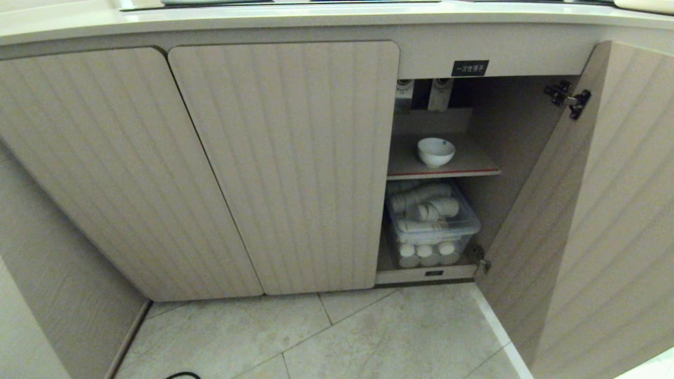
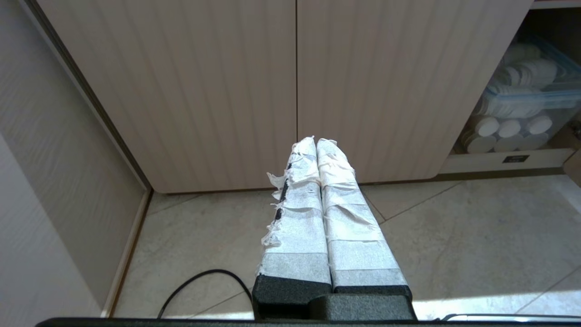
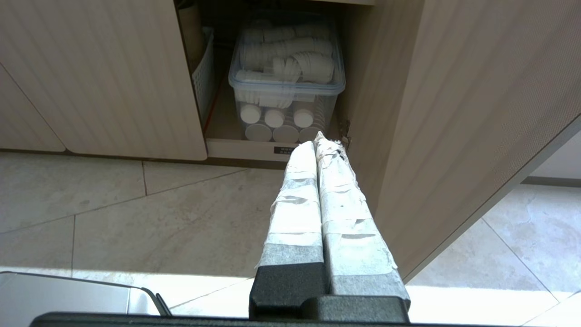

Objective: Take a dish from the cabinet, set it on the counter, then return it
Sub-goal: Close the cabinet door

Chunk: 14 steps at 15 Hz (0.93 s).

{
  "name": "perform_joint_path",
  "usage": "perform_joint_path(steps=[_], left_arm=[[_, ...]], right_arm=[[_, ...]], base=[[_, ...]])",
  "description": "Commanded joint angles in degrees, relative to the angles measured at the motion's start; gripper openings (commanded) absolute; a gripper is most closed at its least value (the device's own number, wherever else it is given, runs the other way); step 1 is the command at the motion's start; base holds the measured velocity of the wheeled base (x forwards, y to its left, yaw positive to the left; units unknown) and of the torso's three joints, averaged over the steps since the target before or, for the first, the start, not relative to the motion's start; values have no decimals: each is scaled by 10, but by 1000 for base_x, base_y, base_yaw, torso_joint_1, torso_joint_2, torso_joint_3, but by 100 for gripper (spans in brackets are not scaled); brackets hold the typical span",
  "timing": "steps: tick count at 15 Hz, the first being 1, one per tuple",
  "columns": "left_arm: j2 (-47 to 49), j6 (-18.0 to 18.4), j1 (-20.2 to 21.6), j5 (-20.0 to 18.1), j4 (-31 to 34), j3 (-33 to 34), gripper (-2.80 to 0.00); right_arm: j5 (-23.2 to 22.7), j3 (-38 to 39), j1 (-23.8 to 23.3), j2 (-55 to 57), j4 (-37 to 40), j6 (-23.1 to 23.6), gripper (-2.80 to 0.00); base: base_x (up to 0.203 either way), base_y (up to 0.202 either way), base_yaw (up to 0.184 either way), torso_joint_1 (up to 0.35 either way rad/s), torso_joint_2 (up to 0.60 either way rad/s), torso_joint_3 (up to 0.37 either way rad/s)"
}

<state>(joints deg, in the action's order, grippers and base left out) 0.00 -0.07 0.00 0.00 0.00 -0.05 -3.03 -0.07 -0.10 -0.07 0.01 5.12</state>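
White bowl (image 1: 436, 151) upright on the red-edged upper shelf (image 1: 463, 169) of the cabinet (image 1: 284, 168), right door (image 1: 595, 221) open; lidded clear bin of paper cups (image 1: 432, 223) below; left gripper (image 2: 316, 141) and right gripper (image 3: 314, 140) well above the floor tiles (image 1: 368, 337), taped fingers pressed together, empty.

Small black label (image 1: 469, 68) with white Chinese characters on cabinet (image 1: 284, 158) frame above open compartment; characters probably unreadable.

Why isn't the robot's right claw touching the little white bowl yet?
Apart. In the head view the bowl sits alone on the cabinet's upper shelf, no gripper near it. The right wrist view shows the right gripper shut, in the air in front of the cabinet.
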Motion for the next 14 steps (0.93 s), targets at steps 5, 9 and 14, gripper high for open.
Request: perform_joint_path(steps=[5, 9, 14], left_arm=[[0, 0, 0, 0, 0, 0, -280], [0, 0, 0, 0, 0, 0, -280], [0, 0, 0, 0, 0, 0, -280]], right_arm=[[0, 0, 0, 1, 0, 1, -280], [0, 0, 0, 1, 0, 1, -280], [0, 0, 0, 1, 0, 1, -280]], base=[[0, 0, 0, 0, 0, 0], [1, -66, -3, 1, 1, 4], [0, -192, 12, 4, 2, 6]])
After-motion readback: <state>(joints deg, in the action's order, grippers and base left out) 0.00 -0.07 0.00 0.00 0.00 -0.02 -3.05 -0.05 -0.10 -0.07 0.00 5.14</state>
